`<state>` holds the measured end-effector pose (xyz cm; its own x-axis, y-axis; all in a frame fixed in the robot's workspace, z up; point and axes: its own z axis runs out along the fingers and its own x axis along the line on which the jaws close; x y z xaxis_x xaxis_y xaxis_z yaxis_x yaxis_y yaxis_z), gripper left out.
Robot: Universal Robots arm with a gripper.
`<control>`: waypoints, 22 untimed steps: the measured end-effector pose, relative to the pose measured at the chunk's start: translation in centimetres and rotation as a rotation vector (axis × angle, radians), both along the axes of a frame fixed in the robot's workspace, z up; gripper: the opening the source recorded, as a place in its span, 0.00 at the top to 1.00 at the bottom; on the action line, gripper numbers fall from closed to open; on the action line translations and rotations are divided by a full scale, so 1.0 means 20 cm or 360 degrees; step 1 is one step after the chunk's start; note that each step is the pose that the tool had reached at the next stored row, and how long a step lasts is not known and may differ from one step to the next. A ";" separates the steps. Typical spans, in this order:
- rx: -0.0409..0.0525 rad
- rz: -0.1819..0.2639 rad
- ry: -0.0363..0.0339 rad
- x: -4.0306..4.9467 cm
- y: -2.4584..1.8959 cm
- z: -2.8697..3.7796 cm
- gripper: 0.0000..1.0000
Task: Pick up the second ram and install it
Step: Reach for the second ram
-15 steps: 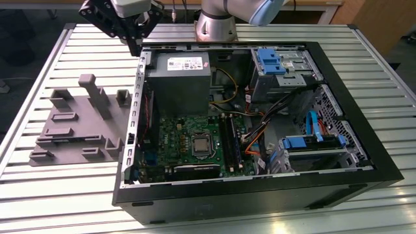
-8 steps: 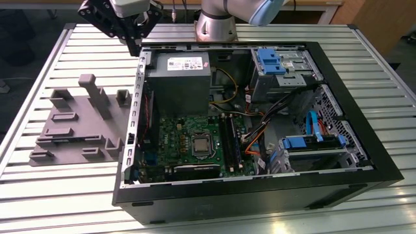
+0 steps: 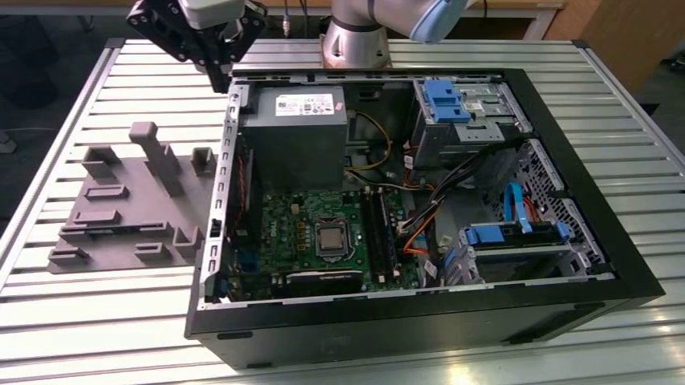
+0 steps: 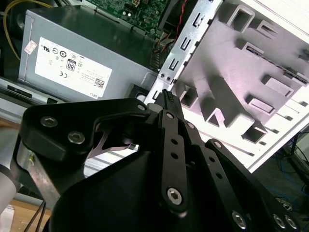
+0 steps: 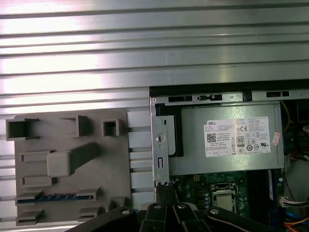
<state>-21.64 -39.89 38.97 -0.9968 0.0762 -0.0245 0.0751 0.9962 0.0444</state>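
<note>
Hand [image 3: 220,80], closed and empty, hovers near the tabletop [image 3: 107,321] edge by the arm base [image 3: 354,40]; second ram [image 5: 53,197] sits in fixture plate [image 5: 111,169].

In the exterior view you are looking down at a slant on the open computer case [image 3: 428,317], fixture plate [image 3: 118,216] at frame left. Both wrist views are looking past the gripper [image 4: 165,94], the first straight down, the second tilted and closer; all three are sharing the power supply [image 3: 294,132] and that plate.

An open black computer case [image 3: 428,321] lay on the slatted metal table [image 3: 107,321], its grey power supply [image 3: 294,140] beyond the green motherboard [image 3: 284,220]; a grey fixture plate [image 3: 107,216] sat at the exterior view's left.
</note>
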 end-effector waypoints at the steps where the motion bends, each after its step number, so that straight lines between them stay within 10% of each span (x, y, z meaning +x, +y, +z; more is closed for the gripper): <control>1: 0.0000 0.0000 0.0000 -0.001 0.000 0.000 0.89; 22: 0.0000 0.0000 0.0000 -0.026 0.000 0.000 0.89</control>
<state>-22.15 -39.89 38.97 -0.9968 0.0763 -0.0244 0.0751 0.9962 0.0443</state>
